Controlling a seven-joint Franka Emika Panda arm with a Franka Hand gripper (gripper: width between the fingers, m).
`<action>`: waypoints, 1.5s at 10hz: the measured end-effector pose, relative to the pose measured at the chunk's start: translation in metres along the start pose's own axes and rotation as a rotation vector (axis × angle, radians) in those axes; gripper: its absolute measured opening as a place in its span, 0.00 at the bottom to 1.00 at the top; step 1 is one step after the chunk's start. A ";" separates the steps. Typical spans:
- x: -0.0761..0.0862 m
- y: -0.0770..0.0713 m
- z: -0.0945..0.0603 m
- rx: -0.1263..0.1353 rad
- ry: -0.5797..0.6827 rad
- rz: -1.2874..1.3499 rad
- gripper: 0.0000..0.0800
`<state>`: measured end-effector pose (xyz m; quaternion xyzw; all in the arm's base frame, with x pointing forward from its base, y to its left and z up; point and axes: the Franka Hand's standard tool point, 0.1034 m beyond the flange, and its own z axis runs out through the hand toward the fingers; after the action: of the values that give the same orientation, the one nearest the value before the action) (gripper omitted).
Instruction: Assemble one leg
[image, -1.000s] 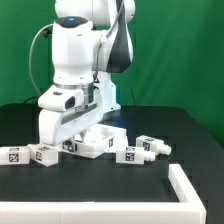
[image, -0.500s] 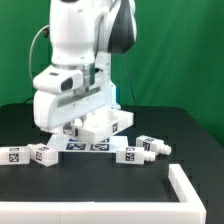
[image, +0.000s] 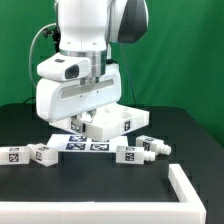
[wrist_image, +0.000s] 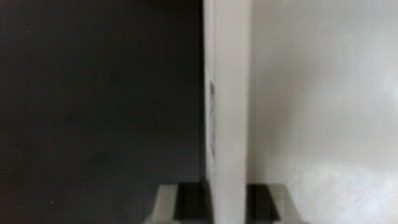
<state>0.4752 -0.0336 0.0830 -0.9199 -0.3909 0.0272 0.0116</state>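
My gripper (image: 86, 122) is shut on the rim of the large flat white square panel (image: 112, 121) and holds it tilted above the table. In the wrist view the panel's edge (wrist_image: 226, 100) runs straight between my two fingers (wrist_image: 185, 203), with my gripper (wrist_image: 217, 203) closed on it. Loose legs lie on the black table: two white tagged posts on the exterior view's left (image: 41, 155) and two on its right (image: 131, 153), (image: 156, 146). None is held.
The marker board (image: 85, 144) lies flat under the lifted panel. A white raised border (image: 192, 188) runs along the table's front right corner. A green wall stands behind.
My gripper has risen and shifted to the exterior view's right with the panel in it. The panel has left the table and the marker board now shows beneath it.
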 end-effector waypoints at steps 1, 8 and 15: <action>0.000 0.000 0.001 0.001 -0.001 0.000 0.07; 0.046 0.037 -0.017 0.058 -0.082 0.429 0.07; 0.074 0.067 0.019 0.128 -0.091 0.615 0.07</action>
<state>0.5739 -0.0266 0.0577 -0.9903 -0.0918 0.0950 0.0432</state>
